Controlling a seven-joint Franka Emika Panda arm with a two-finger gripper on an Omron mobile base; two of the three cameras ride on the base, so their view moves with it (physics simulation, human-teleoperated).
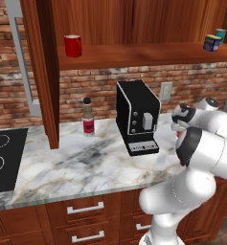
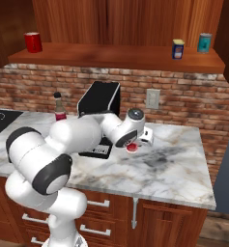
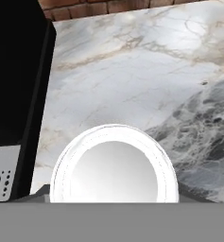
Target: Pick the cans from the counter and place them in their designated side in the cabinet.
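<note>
The red can with a white top [image 2: 132, 147] stands low over the counter [image 2: 176, 166], just right of the coffee machine. My gripper [image 2: 134, 143] reaches down over it, and in the hand view the can's white top [image 3: 114, 165] sits close between dark finger edges that hug both of its sides. In the left base view the arm's bulk hides most of the can [image 1: 180, 137]. The dark blue can with a yellow label [image 2: 178, 48] stands on the right part of the cabinet shelf [image 2: 111, 59].
A black coffee machine [image 2: 100, 102] stands close to the left of the hand. A dark bottle [image 1: 88, 117] is further left, a cooktop [image 1: 2, 158] at the far left. On the shelf are a red mug [image 1: 73, 46] and a teal can [image 2: 204, 42]. The cabinet door [image 1: 40, 72] hangs open.
</note>
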